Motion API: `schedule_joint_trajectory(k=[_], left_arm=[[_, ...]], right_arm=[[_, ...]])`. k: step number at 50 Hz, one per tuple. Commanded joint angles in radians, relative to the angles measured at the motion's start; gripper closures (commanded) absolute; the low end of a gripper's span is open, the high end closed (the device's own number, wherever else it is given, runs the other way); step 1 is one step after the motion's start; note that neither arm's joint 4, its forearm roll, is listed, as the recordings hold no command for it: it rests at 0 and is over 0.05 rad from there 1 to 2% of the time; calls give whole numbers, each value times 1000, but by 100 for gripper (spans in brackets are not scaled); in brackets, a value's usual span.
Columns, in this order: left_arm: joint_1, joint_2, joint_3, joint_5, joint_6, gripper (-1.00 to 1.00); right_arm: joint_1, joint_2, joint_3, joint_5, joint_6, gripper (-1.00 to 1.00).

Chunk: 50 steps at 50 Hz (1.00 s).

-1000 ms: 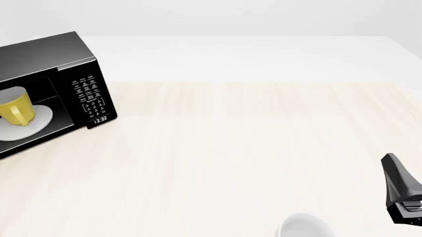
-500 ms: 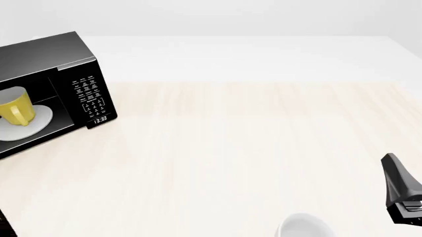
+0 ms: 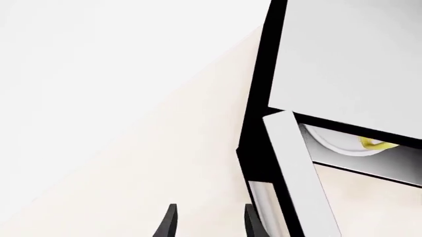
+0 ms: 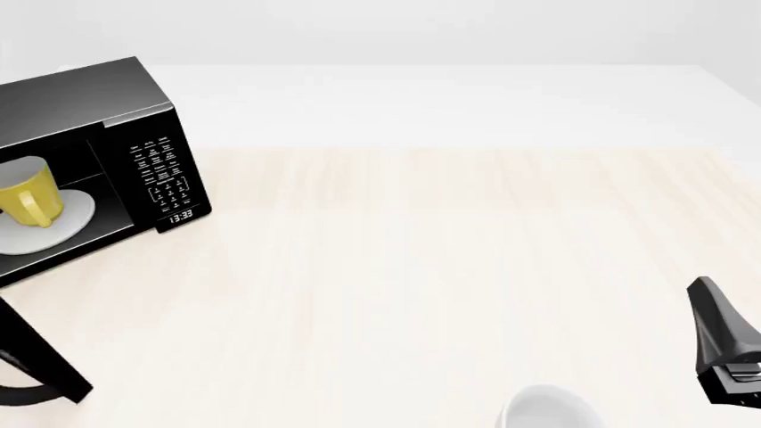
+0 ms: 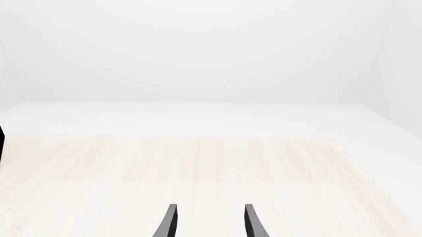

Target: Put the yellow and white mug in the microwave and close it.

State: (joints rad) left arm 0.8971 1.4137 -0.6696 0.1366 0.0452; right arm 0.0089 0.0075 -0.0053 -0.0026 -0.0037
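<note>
We see the pale wood-grain worktop (image 4: 452,267) filling most of the front view, with a white band along its far side. At its far left stands the black microwave (image 4: 84,98), boxy, its keypad panel (image 4: 163,169) and clock display (image 4: 181,217) facing us at an angle. Its cavity is open, and the door (image 4: 42,352) swings out toward the near left corner, showing as a dark slab on edge. In the left wrist view the same door (image 3: 300,173) appears as a grey panel angled away from the microwave body (image 3: 343,59).

Inside the cavity sits the white turntable plate (image 4: 77,214), and on it the yellow and white mug (image 4: 27,192), upright, its handle turned toward the opening. From the left wrist view only a sliver of its yellow (image 3: 376,144) shows above the plate's rim.

At the near edge, right of centre, a white-grey cup (image 4: 544,410) is partly cut off by the frame.

The right claw (image 5: 207,222) hangs over bare worktop near the right edge, its two fingers apart and holding nothing. The left claw (image 3: 207,222) is likewise parted and empty, one finger close beside the door's lower edge; we cannot tell whether it touches.
</note>
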Motion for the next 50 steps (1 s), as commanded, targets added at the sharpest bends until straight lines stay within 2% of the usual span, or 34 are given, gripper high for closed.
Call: schedule_joint_trajectory(k=[1,13,31,50], left_arm=[[-31,14,6,1,-22,-100],[-57,3,17,8,-27,-100],[-161,9,9,15,-64,-100],[-197,3,2,7,-76,-100]], right_arm=[[-1,-1,1,0,1,-100],[-1,-1,1,0,1,-100],[-1,-1,1,0,1,-100],[-1,-1,1,0,1,-100]])
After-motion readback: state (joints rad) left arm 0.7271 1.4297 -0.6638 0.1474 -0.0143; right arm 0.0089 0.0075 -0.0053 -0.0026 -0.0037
